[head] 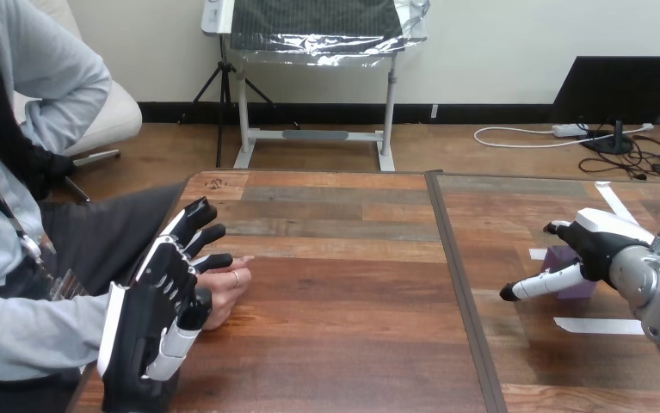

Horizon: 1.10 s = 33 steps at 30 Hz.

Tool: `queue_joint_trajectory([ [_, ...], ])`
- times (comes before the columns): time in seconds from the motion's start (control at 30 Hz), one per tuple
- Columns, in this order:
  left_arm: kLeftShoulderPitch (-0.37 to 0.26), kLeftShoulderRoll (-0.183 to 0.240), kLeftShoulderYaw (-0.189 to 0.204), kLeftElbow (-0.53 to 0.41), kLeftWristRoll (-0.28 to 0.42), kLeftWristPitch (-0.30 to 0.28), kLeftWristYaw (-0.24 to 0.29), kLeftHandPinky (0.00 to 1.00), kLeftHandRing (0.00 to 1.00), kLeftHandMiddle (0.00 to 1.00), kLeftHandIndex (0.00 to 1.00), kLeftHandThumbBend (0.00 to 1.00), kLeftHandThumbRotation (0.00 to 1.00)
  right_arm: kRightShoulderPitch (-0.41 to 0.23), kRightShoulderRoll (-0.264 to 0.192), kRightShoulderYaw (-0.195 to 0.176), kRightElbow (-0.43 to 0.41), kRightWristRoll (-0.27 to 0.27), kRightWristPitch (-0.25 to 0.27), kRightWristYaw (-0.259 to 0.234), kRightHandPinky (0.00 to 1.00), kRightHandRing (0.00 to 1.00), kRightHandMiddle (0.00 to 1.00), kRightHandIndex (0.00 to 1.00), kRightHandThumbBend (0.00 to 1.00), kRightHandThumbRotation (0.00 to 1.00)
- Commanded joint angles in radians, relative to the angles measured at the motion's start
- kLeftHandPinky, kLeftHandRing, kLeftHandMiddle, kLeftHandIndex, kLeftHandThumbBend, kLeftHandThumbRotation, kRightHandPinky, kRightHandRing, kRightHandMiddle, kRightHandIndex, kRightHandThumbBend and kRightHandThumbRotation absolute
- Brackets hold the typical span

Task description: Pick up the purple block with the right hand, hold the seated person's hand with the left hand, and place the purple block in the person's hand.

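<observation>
The purple block (pixel 560 260) stood on the table (pixel 352 301) at the far right, tucked just under the right hand (pixel 597 243) and partly hidden by it. One long digit of that hand stretched straight out to the left across the block's near side, while another fingertip showed above its far side, so the block lay between spread, uncurled digits. Whether any of them touched it could not be told. The right arm came in from the lower right corner, its silver forearm angled up and left, with the white shell of the hand turned upward. Strips of white tape (pixel 597 325) lay on the wood near the block, one on its near side and others farther off. At the near left, the left hand (pixel 163 292) rose from the bottom edge with its back facing left. Its fingers (pixel 197 237) were stretched nearly straight and slightly fanned, reaching over the person's hand (pixel 227 288), which rested on the table's left edge just beside and partly under them. The thumb stood up at the near side of the person's hand, and nothing was seen curled round that hand. A dark seam running near to far divided the table between the two hands, which were well apart.
</observation>
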Motion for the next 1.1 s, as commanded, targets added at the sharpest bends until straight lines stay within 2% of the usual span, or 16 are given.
queue_joint_trajectory([
  [0.0,-0.03,0.011,-0.007,-0.039,-0.002,-0.026,-0.003,0.7,0.83,0.87,0.86,1.0,0.84,0.003,0.026,0.0,-0.001,0.006,-0.006,0.022,0.78,0.9,0.94,0.95,1.0,0.49],
  [0.27,-0.027,0.011,-0.01,-0.042,-0.001,-0.026,-0.001,0.7,0.83,0.87,0.86,1.0,0.83,0.017,0.03,0.005,-0.001,0.002,0.0,0.02,0.74,0.86,0.91,0.95,1.0,0.5],
  [0.37,-0.026,0.012,-0.011,-0.042,0.003,-0.028,0.002,0.7,0.83,0.87,0.86,1.0,0.83,0.023,0.03,0.003,-0.002,0.004,-0.005,0.019,0.66,0.78,0.83,0.96,1.0,0.51],
  [0.43,-0.026,0.012,-0.01,-0.042,0.005,-0.029,0.005,0.7,0.83,0.87,0.86,1.0,0.83,0.026,0.03,0.003,-0.002,0.004,-0.007,0.019,0.57,0.66,0.71,0.96,1.0,0.54],
  [0.57,-0.027,0.012,-0.01,-0.041,0.009,-0.036,0.01,0.7,0.83,0.87,0.86,1.0,0.83,0.034,0.032,-0.004,-0.002,0.011,-0.007,0.02,0.53,0.62,0.66,0.95,1.0,0.55],
  [0.63,-0.026,0.013,-0.009,-0.04,0.017,-0.038,0.018,0.7,0.83,0.87,0.85,1.0,0.83,0.039,0.032,-0.007,-0.003,0.013,-0.011,0.019,0.55,0.65,0.68,0.95,1.0,0.55],
  [0.73,-0.025,0.014,-0.01,-0.04,0.023,-0.039,0.024,0.69,0.82,0.87,0.85,1.0,0.83,0.042,0.031,-0.007,-0.003,0.013,-0.015,0.018,0.64,0.74,0.78,0.94,1.0,0.53],
  [0.93,-0.026,0.014,-0.013,-0.041,0.017,-0.037,0.022,0.7,0.83,0.87,0.85,1.0,0.84,0.054,0.028,-0.007,-0.003,0.01,-0.029,0.01,0.71,0.79,0.82,0.9,1.0,0.52],
  [1.07,-0.026,0.014,-0.014,-0.041,0.017,-0.036,0.024,0.7,0.82,0.87,0.85,1.0,0.83,0.06,0.027,-0.01,-0.003,0.012,-0.038,0.003,0.72,0.78,0.81,0.87,1.0,0.5],
])
